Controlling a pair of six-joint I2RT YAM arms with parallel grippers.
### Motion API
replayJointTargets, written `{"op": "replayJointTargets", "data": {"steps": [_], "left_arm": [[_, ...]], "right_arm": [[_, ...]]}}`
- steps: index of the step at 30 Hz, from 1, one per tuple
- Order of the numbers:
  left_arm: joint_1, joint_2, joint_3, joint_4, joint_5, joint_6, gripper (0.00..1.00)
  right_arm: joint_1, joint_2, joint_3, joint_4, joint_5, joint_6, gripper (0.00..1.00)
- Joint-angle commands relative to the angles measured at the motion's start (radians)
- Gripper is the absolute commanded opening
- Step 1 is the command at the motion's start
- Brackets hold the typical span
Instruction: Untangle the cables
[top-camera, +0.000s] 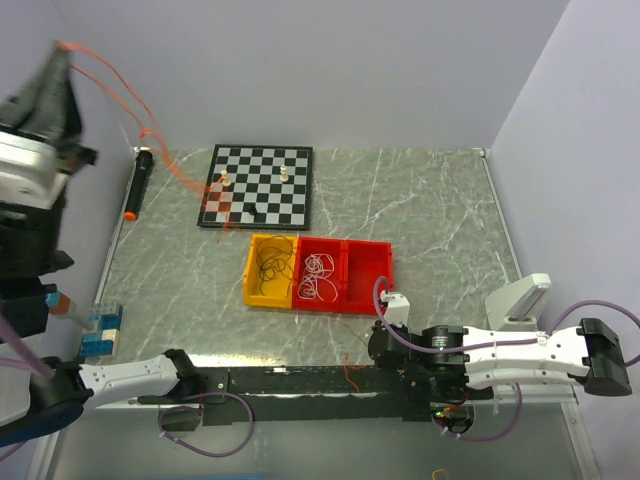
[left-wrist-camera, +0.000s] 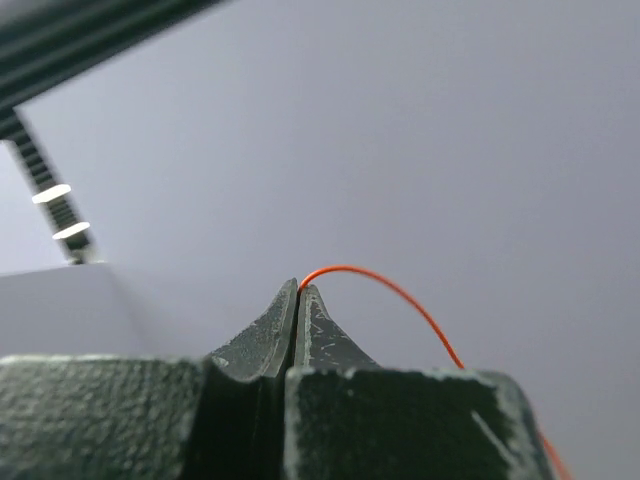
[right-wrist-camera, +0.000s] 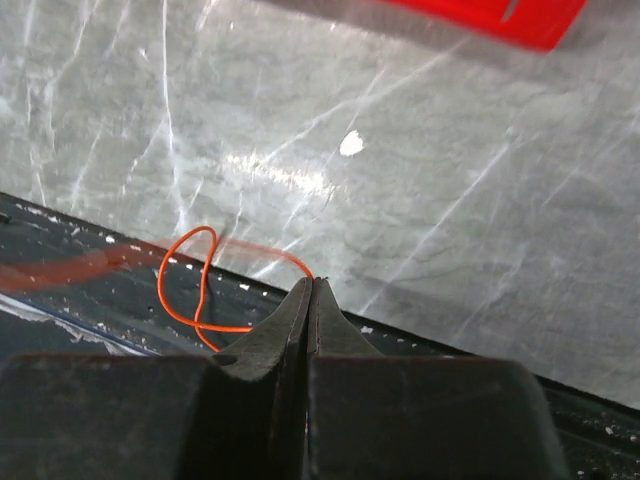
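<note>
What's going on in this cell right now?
Left hand, raised high at far left, is shut on an orange cable that trails down toward the chessboard. Right hand is shut on a looped orange strand at the near edge of the table; can't tell whether it's the same cable. A black cable lies in the yellow bin and white cables in the red bin beside it.

No readable txt, labels, brands or nos. on anything in the 3 views.
</note>
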Motion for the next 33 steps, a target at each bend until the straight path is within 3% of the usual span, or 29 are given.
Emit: {"op": "replayJointTargets", "data": {"steps": [1,6,13,18,23,29,33], "left_arm": [[0.0,0.037,0.106,0.219,-0.106,0.141,0.01],[0.0,0.05,0.109,0.362,-0.146,0.238,0.01],[0.0,0.028,0.062,0.357,-0.152,0.264,0.01],[0.0,-0.01,0.013,0.119,-0.115,0.198,0.01],[0.0,-0.105,-0.245,0.012,-0.106,0.218,0.01],[0.001,-0.098,-0.239,-0.065,-0.121,0.126,0.01],[0.001,-0.098,-0.209,-0.169,-0.106,0.108,0.01]], "right_arm": [[0.036,0.034,0.011,-0.015,0.02,0.076,0.0],[0.058,0.09,0.03,-0.032,0.015,0.108,0.0],[0.093,0.108,0.043,-0.095,0.035,0.184,0.0],[0.128,0.047,0.088,-0.085,0.107,0.152,0.0],[0.125,0.019,0.301,-0.122,0.24,-0.004,0.0],[0.125,0.048,0.629,-0.156,0.389,-0.277,0.0],[0.113,0.051,0.763,-0.09,0.454,-0.479,0.0]]}}
